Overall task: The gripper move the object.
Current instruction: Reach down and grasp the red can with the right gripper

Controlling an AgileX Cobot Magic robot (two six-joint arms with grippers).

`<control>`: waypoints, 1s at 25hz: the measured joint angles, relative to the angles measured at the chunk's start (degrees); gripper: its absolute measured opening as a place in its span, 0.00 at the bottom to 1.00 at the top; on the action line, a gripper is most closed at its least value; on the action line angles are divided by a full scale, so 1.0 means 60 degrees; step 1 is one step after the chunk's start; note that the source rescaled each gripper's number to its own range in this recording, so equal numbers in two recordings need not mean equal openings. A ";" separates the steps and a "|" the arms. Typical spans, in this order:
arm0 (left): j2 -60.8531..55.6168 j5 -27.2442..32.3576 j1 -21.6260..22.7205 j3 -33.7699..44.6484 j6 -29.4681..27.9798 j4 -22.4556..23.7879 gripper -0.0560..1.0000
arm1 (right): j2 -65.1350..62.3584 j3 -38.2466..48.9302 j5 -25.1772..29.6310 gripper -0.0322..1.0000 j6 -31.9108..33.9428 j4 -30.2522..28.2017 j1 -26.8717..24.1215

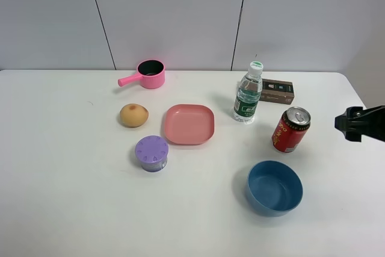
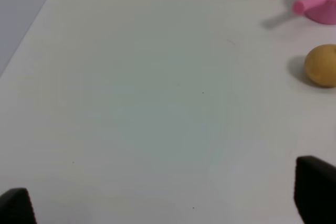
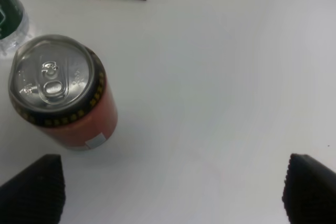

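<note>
L gripper (image 2: 165, 198): fingers spread wide over the table (image 2: 131, 103), w/ a tan ball (image 2: 321, 65) and pink pot (image 2: 323, 4) further ahead, off to one side. Red can (image 1: 291, 129) stands upright, apart from R gripper (image 1: 355, 123), ahead of one finger (image 3: 31, 188). R fingers also wide.
</note>
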 joint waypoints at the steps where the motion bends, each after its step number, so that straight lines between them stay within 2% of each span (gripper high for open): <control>1: 0.0000 0.0000 0.0000 0.0000 0.0000 0.0000 1.00 | 0.0205 0.0000 -0.0014 1.00 -0.0009 0.0133 0.0000; 6: 0.0000 0.0000 0.0000 0.0000 0.0000 0.0000 1.00 | 0.1383 -0.0151 -0.0055 1.00 -0.0020 0.0582 0.0000; 11: 0.0000 0.0000 0.0000 0.0000 0.0000 0.0000 1.00 | 0.1795 -0.1253 0.0892 1.00 -0.0225 0.0634 0.0000; 18: 0.0000 0.0000 0.0000 0.0000 0.0000 0.0000 1.00 | 0.2508 -0.3820 0.4214 1.00 -0.0372 0.1244 0.0000; 21: 0.0000 0.0000 0.0000 0.0000 0.0000 0.0000 1.00 | 0.2998 -0.4797 0.5292 1.00 -0.0372 0.1564 0.0000; 25: 0.0000 0.0000 0.0000 0.0000 0.0000 0.0000 1.00 | 0.3646 -0.5769 0.6135 1.00 -0.0325 0.1547 0.0105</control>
